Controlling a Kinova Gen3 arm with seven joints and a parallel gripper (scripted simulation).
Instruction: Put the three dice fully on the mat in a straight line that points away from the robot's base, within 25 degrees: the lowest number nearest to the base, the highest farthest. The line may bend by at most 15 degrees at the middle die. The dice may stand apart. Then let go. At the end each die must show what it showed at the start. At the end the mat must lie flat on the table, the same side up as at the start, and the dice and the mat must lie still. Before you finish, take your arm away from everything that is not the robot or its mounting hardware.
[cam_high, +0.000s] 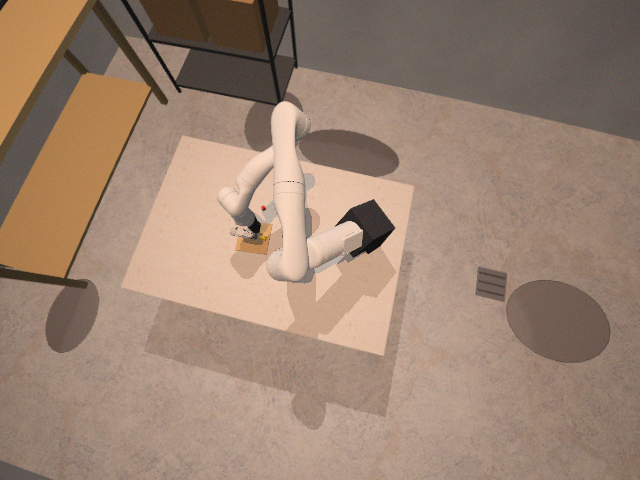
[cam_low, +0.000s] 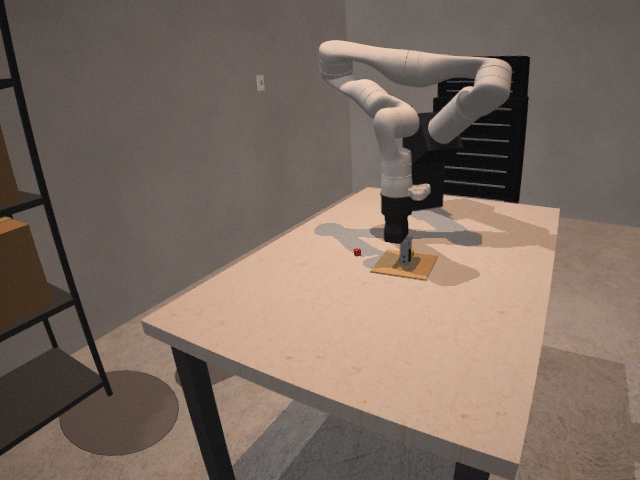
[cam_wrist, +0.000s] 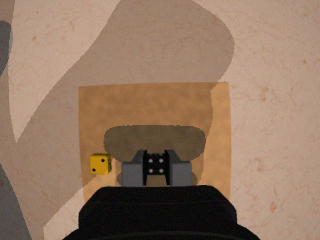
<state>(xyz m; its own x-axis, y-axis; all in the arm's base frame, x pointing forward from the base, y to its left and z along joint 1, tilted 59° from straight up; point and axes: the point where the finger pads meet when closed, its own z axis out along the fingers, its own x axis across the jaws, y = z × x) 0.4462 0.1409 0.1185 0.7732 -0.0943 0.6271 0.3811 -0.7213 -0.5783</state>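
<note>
Between the fingers of the black two-finger gripper (cam_wrist: 158, 172), clamped over the square tan mat (cam_wrist: 194, 103), sits a small dark die (cam_wrist: 158, 164); it should go down level, lined up with the yellow die (cam_wrist: 100, 164) just left, the red die (cam_low: 357, 251) still off-mat.

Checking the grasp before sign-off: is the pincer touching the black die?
Touching. The wrist view shows the black die clamped between the pincer's grey fingers.
</note>
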